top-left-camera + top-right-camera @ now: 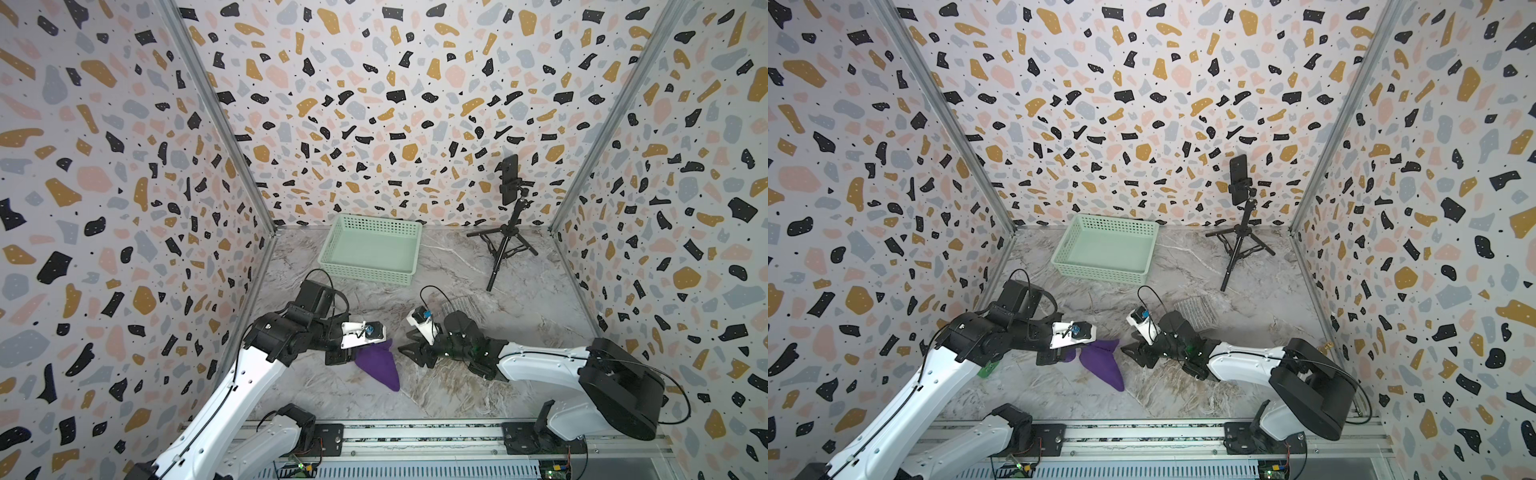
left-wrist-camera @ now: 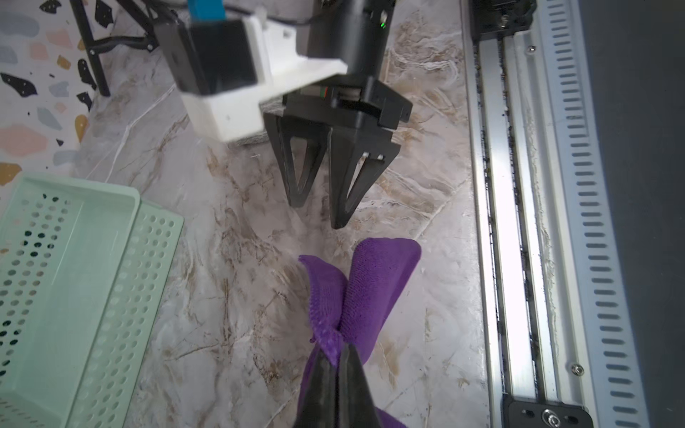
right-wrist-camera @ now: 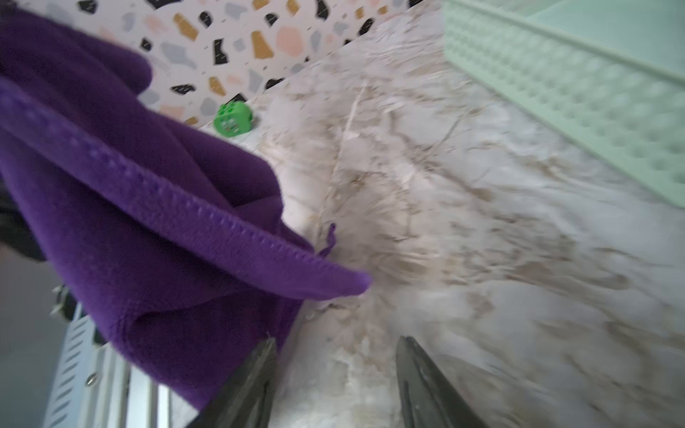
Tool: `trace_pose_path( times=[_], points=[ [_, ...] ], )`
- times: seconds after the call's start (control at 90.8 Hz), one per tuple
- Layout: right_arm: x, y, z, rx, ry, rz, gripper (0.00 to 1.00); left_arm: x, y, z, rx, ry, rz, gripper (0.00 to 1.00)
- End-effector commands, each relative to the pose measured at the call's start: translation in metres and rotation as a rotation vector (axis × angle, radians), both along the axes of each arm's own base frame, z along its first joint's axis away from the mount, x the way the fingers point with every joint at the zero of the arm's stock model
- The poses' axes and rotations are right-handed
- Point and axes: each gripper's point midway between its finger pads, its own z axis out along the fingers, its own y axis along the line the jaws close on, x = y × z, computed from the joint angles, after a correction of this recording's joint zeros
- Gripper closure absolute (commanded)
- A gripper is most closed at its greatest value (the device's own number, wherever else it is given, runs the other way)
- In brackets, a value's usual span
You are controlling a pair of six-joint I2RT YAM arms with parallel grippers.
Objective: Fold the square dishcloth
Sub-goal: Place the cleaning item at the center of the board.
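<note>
Your left gripper [image 2: 339, 355] pinches the bunched dishcloth [image 2: 374, 292]; your right gripper [image 2: 318, 215] hangs spread and empty just beside it, so a careless grab could catch doubled layers

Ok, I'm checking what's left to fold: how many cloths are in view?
2: the purple dishcloth, pinched in the left gripper's jaws, and what looks like a grey cloth lying flat behind the right arm. More may hide under arms.
</note>
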Motion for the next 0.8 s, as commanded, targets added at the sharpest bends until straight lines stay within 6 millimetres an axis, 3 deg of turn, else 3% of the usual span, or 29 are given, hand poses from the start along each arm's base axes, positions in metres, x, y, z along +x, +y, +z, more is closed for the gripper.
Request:
trace_pose_path(
  times=[0.0,0.099,0.396,0.451,0.484,0.551,0.705,0.793],
  points=[
    [-0.04,0.023,0.044,0.181,-0.049,0.245,0.43,-0.016,-0.001,-0.005,0.002,0.017,-0.104,1.0],
    [-0.06,0.026,0.053,0.225,-0.043,0.335,0.42,-0.002,-0.006,-0.002,-0.022,-0.016,-0.057,1.0],
    [-0.072,0.038,0.061,0.272,0.021,0.401,0.53,0.0,-0.013,0.002,-0.053,-0.017,-0.062,1.0],
    [-0.071,0.041,0.059,0.263,0.03,0.392,0.61,0.001,-0.013,0.002,-0.054,-0.011,-0.051,1.0],
    [-0.069,0.043,0.058,0.255,0.032,0.382,0.7,0.001,-0.014,0.002,-0.055,-0.009,-0.05,1.0],
    [-0.059,0.044,0.055,0.23,0.023,0.329,0.86,-0.005,-0.012,0.001,-0.05,0.008,-0.058,1.0],
    [-0.055,0.038,0.056,0.194,-0.025,0.294,1.0,-0.035,-0.004,0.0,-0.022,0.045,-0.159,1.0],
    [-0.055,0.03,0.059,0.165,-0.075,0.289,1.0,-0.048,0.001,-0.001,0.003,0.054,-0.212,1.0]
  ],
)
